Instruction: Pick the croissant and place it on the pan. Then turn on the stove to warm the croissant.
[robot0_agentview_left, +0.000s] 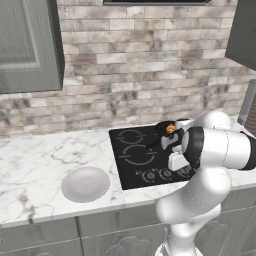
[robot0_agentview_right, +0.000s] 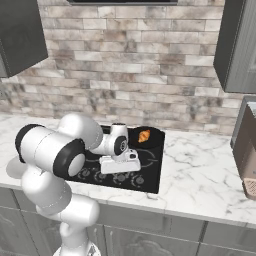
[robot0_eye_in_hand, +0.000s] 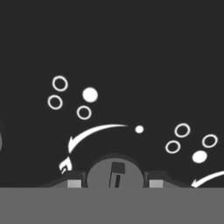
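Observation:
The croissant (robot0_agentview_left: 170, 129) (robot0_agentview_right: 143, 136), small and golden-orange, lies in the black pan (robot0_agentview_left: 161, 132) (robot0_agentview_right: 154, 139) on the back right of the stove (robot0_agentview_left: 131, 156) (robot0_agentview_right: 151, 172). My gripper (robot0_agentview_left: 175, 169) (robot0_agentview_right: 119, 174) (robot0_eye_in_hand: 114, 181) points down at the row of knobs along the stove's front edge. In the hand view a round knob (robot0_eye_in_hand: 114, 174) with a dark pointer mark sits right between the two finger tips (robot0_eye_in_hand: 73, 182), which stand close against its sides. White burner symbols and a curved arrow are printed on the glass around it.
A pale grey plate (robot0_agentview_left: 86, 184) lies on the marble counter (robot0_agentview_left: 35, 165) left of the stove. A grey and tan appliance (robot0_agentview_right: 246, 150) stands on the counter at the far right. Cabinets hang above on both sides, with a brick wall behind.

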